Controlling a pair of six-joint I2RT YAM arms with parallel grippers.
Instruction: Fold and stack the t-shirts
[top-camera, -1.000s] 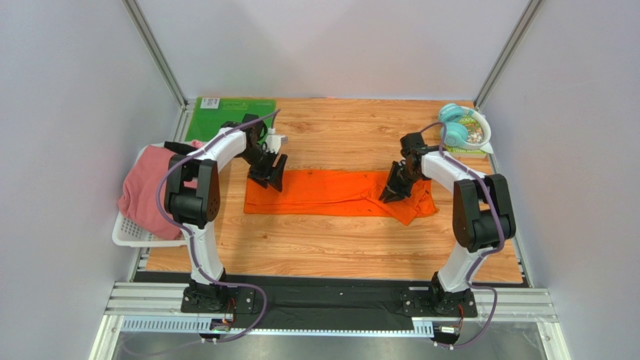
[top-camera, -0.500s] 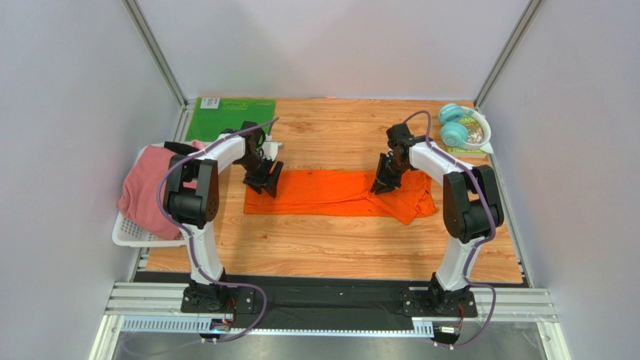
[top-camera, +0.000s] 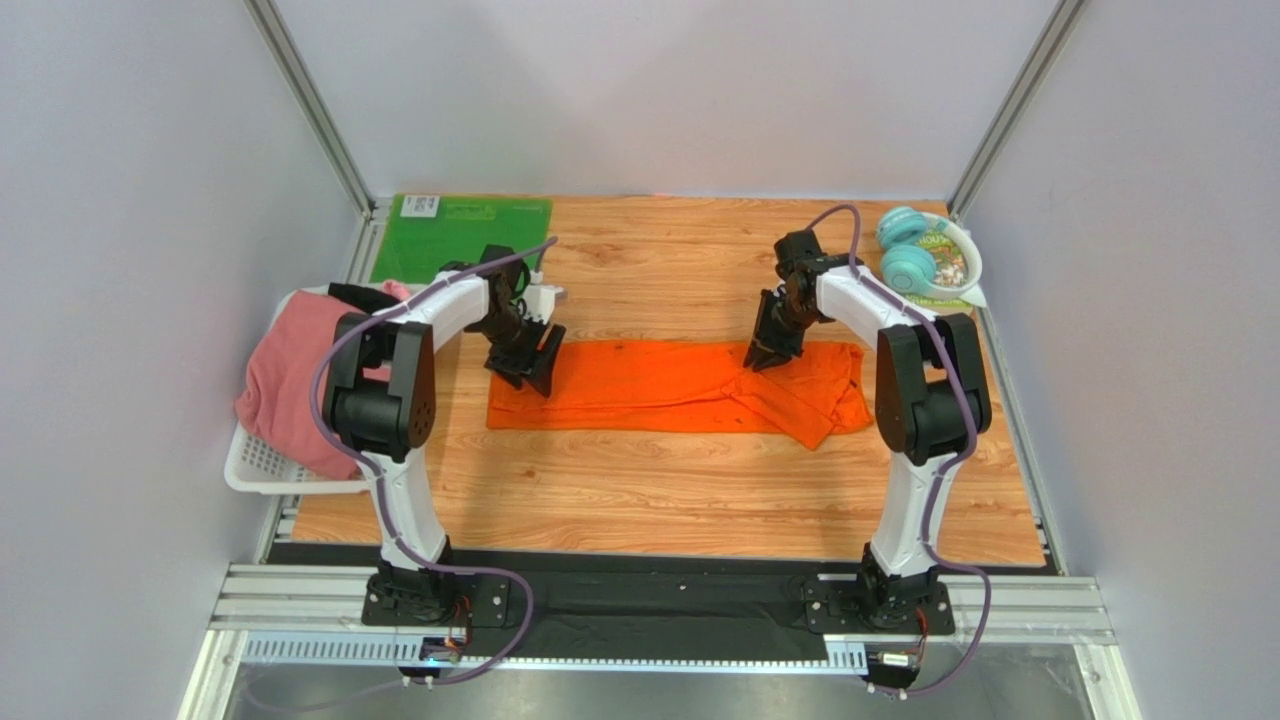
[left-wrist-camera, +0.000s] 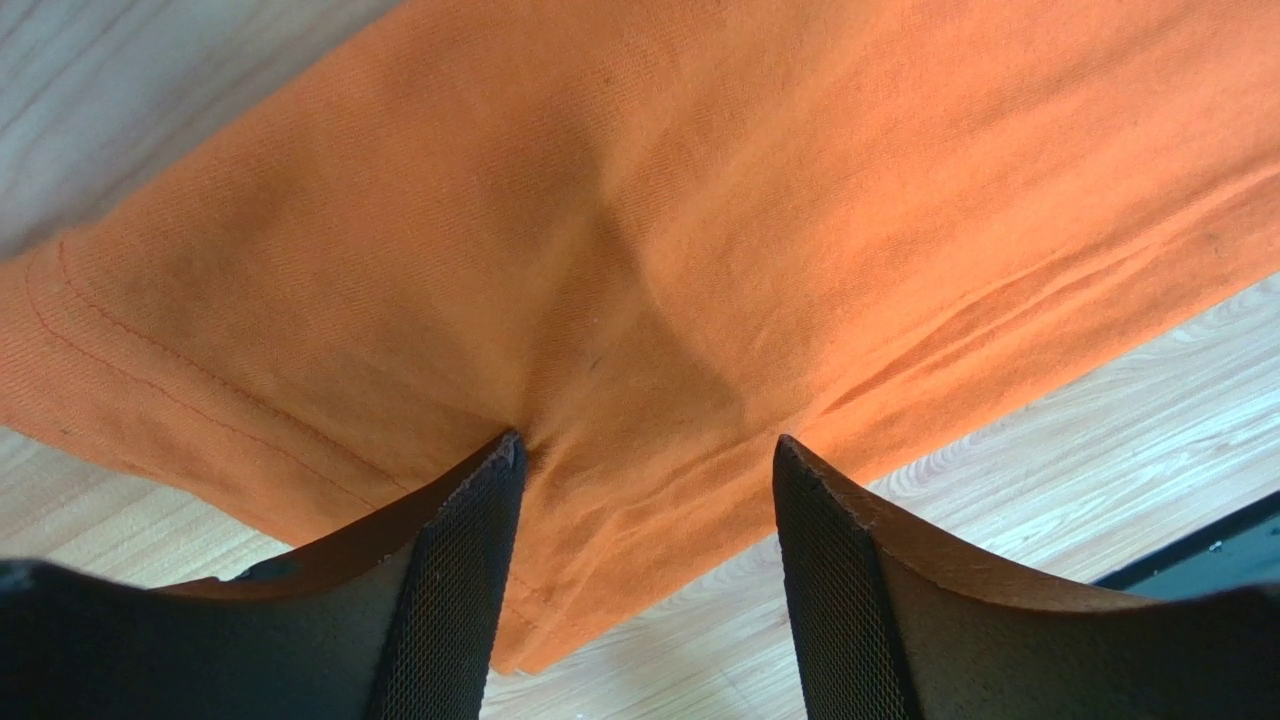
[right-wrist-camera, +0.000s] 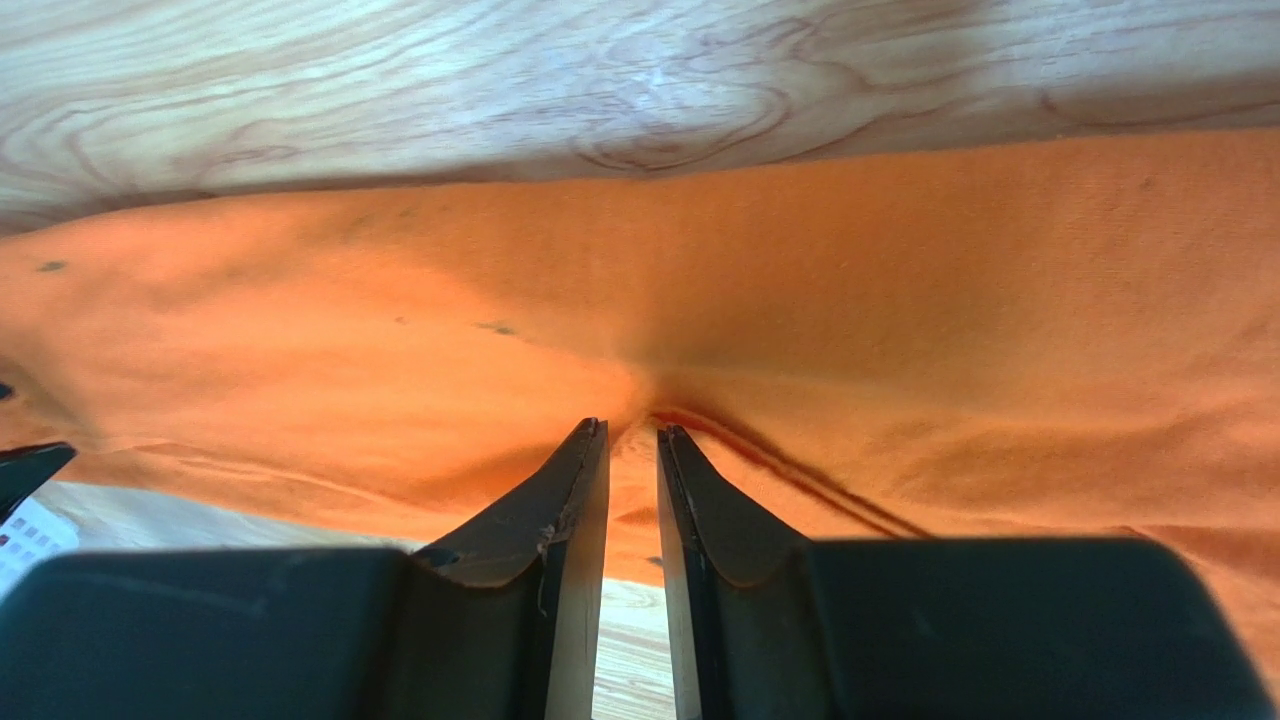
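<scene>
Both arms bend down onto the orange t-shirt (top-camera: 676, 387), which lies as a long band mid-table.
The left gripper (top-camera: 526, 360), jaws spread wide, presses on the band's left end. The right gripper (top-camera: 762, 354), jaws nearly closed, hovers just over the cloth near its far edge. Bare table (top-camera: 661, 488) lies open nearside.

A bright orange soft-cloth t-shirt (right-wrist-camera: 977, 300) fills most of the view. It lies spread on a pale wood-grain tabletop (right-wrist-camera: 601, 75), whose bare surface runs along the top. Two black fingers (right-wrist-camera: 549, 518) rise from the bottom edge, nearly closed, with only a thin slit between their tips. The orange cloth lies beneath those tips. A dark crease runs from there down to the right. A sliver of tabletop shows low between the fingers and again at the lower left.
</scene>
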